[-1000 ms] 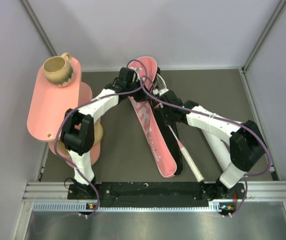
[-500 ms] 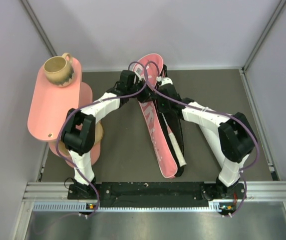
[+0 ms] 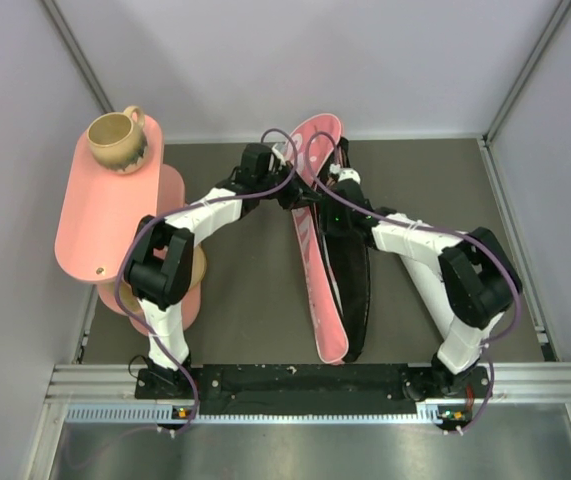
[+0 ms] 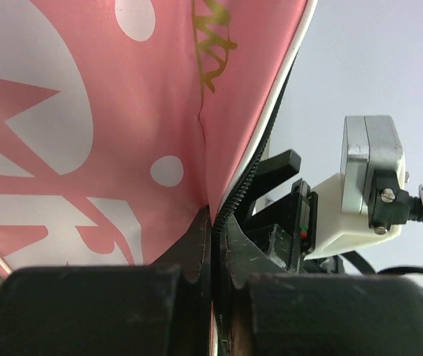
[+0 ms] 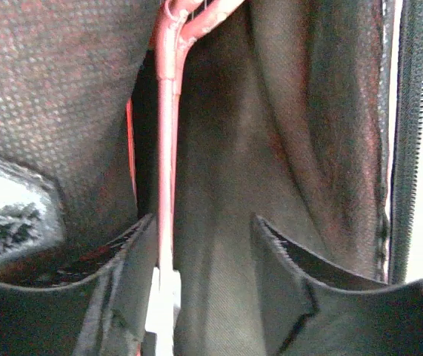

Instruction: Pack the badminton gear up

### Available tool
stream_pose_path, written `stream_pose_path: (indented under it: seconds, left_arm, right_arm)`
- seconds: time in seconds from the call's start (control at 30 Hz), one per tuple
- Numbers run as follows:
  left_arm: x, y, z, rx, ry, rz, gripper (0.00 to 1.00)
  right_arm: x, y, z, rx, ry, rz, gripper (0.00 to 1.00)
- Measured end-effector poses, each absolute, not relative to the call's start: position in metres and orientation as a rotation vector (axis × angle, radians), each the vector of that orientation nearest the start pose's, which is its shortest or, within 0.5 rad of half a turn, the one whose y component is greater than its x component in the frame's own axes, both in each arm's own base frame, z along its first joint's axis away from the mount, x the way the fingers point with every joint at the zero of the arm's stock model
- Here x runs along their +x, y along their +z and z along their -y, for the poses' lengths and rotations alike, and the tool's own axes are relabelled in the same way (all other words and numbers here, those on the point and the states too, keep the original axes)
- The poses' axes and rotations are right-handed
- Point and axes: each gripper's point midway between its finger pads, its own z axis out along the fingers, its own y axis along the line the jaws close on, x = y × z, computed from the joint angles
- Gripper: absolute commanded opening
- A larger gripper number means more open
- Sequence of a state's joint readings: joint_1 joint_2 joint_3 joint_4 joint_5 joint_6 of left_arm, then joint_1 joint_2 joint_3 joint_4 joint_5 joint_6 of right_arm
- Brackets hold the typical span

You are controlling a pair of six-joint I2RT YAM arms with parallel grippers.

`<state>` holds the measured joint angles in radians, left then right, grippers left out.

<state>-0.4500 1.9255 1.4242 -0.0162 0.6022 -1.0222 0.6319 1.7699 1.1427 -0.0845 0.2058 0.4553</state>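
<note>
Across the table (image 3: 235, 290), far edge to near, lies the bag (image 3: 317, 290): my left gripper (image 4: 212, 222) pinches its flap up, my right gripper (image 5: 204, 245), spread inside, straddles a racket shaft (image 5: 167, 148) I could drag out withdrawing.

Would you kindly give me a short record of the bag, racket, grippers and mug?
bag: pink, lying open, black lining showing
left gripper: shut on the bag's pink flap edge
right gripper: open, inside the bag
racket: pink shaft inside the bag, in the gap between the right fingers, unclamped
mug: tan, upright on the pink tiered table
</note>
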Motion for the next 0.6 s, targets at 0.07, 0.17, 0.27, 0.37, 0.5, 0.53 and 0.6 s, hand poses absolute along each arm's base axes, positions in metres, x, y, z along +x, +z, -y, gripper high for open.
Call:
stream_pose_path:
  seconds: [0.07,0.17,0.27,0.37,0.5,0.53,0.6]
  left_arm:
    - [0.405,0.180,0.343,-0.236,-1.468,-2.362,0.00]
    - [0.395,0.181,0.350,-0.196,-1.505,-2.382,0.00]
    - [0.387,0.181,0.355,-0.168,-1.531,-2.398,0.00]
    - [0.381,0.181,0.359,-0.145,-1.551,-2.410,0.00]
    - [0.378,0.182,0.359,-0.130,-1.564,-2.412,0.00]
    - [0.378,0.182,0.359,-0.126,-1.565,-2.413,0.00]
    - [0.377,0.182,0.359,-0.114,-1.562,-2.415,0.00]
  right_arm:
    - [0.382,0.088,-0.254,-0.124,0.349,-2.316,0.61]
    - [0.359,0.100,-0.240,-0.191,0.419,-2.338,0.74]
    - [0.333,0.120,-0.220,-0.246,0.488,-2.312,0.83]
    - [0.325,0.139,-0.202,-0.258,0.526,-2.263,0.83]
    - [0.344,0.140,-0.169,-0.154,0.534,-2.262,0.83]
    - [0.347,0.135,-0.161,-0.131,0.522,-2.275,0.82]
    - [0.349,0.126,-0.157,-0.123,0.512,-2.298,0.82]
